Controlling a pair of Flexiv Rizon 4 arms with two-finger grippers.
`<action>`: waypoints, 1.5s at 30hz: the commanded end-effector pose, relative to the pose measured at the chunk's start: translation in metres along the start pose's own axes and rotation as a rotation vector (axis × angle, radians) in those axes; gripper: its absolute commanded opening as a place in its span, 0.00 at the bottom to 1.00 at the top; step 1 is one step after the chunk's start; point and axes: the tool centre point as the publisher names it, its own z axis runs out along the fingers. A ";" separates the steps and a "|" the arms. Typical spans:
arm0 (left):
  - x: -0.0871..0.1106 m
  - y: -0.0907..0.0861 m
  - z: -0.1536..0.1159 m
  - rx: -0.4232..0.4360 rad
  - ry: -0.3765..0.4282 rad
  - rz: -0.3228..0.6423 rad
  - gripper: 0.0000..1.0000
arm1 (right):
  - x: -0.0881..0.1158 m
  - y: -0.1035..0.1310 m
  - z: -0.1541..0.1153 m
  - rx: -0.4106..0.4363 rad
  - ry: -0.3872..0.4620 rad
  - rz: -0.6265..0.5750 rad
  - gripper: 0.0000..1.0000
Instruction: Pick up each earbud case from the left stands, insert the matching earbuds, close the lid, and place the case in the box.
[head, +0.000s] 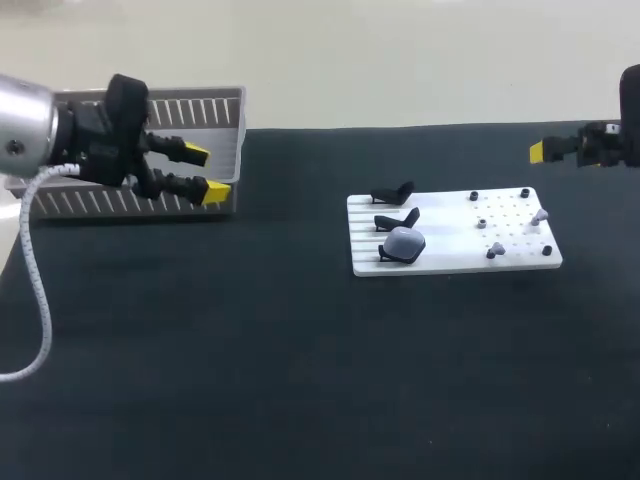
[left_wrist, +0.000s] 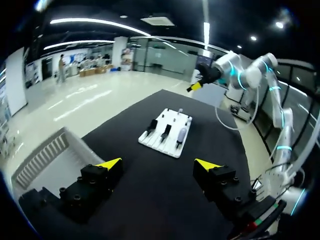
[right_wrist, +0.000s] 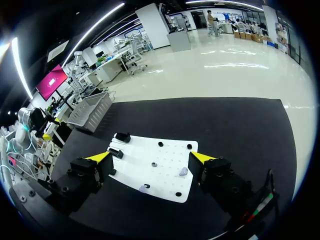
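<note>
Two arms hang over the black bench (head: 300, 380), each with its fingers spread and nothing between them. The left end effector (head: 203, 172) is at the far left, just in front of the grey box (head: 190, 108). The right end effector (head: 543, 152) is at the far right, past the white board (head: 450, 262).

On the board's left side are three black stands (head: 397, 220). Only the one closest to the head camera carries an earbud case (head: 405, 242), a pale grey one lying tilted on its rest. The other two stands are bare. Small earbuds (head: 540, 215) are scattered on the board's right half.

What matters for the pick is where the case lies. From the left end effector it is well apart, straight ahead and a little toward the right finger, as the left wrist view shows (left_wrist: 182, 134). In that view its long axis seems to run along the stand, away from the fingers toward the earbud side.

The right arm looks nearer to the board, but it faces the earbud half. The case sits on the side toward the left arm, so the left arm seems better placed for the pick, with the right arm left for the earbuds
</note>
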 end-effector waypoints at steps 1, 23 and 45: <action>-0.003 0.001 0.010 0.178 -0.045 0.179 1.00 | 0.000 0.000 0.000 0.001 0.000 -0.001 1.00; 0.000 -0.011 0.042 0.214 -0.051 0.258 1.00 | 0.000 0.000 0.000 0.001 0.000 -0.001 1.00; 0.006 -0.037 0.148 0.333 -0.066 0.300 1.00 | 0.000 0.000 0.000 0.001 0.000 -0.001 1.00</action>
